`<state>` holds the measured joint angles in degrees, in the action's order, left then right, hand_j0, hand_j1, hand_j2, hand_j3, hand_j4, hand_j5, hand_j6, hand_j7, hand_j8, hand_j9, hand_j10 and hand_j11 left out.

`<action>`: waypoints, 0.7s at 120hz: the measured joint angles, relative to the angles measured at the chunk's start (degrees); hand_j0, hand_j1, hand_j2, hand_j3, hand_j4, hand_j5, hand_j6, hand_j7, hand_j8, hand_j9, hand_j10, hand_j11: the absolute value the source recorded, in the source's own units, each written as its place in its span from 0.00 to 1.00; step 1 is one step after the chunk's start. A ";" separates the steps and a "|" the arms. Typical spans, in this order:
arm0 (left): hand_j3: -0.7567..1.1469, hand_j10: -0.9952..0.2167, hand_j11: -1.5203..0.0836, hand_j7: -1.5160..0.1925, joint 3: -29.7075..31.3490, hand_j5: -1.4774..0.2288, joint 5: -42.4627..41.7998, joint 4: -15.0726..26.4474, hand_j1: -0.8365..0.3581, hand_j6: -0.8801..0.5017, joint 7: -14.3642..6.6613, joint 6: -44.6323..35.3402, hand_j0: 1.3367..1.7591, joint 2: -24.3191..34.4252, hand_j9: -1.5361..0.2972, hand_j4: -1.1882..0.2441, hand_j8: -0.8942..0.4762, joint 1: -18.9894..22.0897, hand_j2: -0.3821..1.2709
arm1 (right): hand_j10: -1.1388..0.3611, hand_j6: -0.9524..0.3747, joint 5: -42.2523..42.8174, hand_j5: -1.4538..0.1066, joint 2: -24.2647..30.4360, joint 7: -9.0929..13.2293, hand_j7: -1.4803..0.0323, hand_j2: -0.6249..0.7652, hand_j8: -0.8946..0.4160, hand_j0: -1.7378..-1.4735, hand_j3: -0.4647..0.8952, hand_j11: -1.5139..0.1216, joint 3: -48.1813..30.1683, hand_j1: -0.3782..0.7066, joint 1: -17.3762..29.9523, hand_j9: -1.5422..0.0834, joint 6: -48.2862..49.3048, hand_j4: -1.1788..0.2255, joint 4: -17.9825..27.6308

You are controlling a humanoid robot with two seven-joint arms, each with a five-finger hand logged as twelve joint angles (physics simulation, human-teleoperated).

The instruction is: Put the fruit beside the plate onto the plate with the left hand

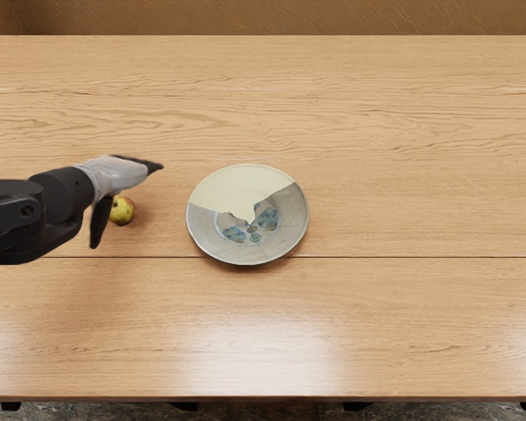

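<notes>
On one table (377,307), one plate (237,189), one fruit (122,210) beside it, left hand (112,178) spread open by the fruit.

Bright, even, warm light covers the whole table (377,105), and a broad pale sheen spreads across the near boards, while the wood looks deeper in tone toward the back edge. Shadows are faint and soft: a thin dark line hugs the lower edge of the plate (237,189), a small smudge sits under the fruit (122,210), and the left hand (114,175) is lit on top with its underside dark. The render is slightly soft, with the fine wood grain smeared, and the table's edges run straight.
</notes>
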<state>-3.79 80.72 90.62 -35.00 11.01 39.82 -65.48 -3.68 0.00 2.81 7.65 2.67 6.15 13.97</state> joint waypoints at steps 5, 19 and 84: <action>0.40 0.82 0.95 0.88 0.35 0.86 0.18 -0.91 0.99 0.63 0.00 -0.02 0.76 -0.75 0.84 0.82 0.65 0.08 0.23 | 0.75 0.71 0.00 0.92 0.00 0.00 0.97 0.45 0.67 0.30 0.34 0.92 0.00 0.04 -0.01 0.94 0.00 0.83 0.00; 0.40 0.80 0.93 0.87 0.69 0.85 0.43 -2.92 0.98 0.62 0.00 -0.43 0.76 -0.96 0.83 0.82 0.64 0.13 0.23 | 0.75 0.71 0.00 0.92 0.00 0.00 0.97 0.45 0.67 0.30 0.34 0.92 0.02 0.04 -0.03 0.94 0.00 0.83 0.00; 0.40 0.71 0.85 0.79 1.14 0.77 1.95 -4.89 0.87 0.54 0.00 -7.82 0.76 -2.02 0.75 0.74 0.56 2.90 0.25 | 0.75 0.71 0.00 0.92 0.00 0.00 0.97 0.45 0.67 0.30 0.34 0.92 0.00 0.04 -0.04 0.94 0.00 0.83 0.00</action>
<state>-2.65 82.67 85.73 -35.00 3.19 37.79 -62.58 -3.68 0.00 2.81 7.65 2.64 6.15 13.97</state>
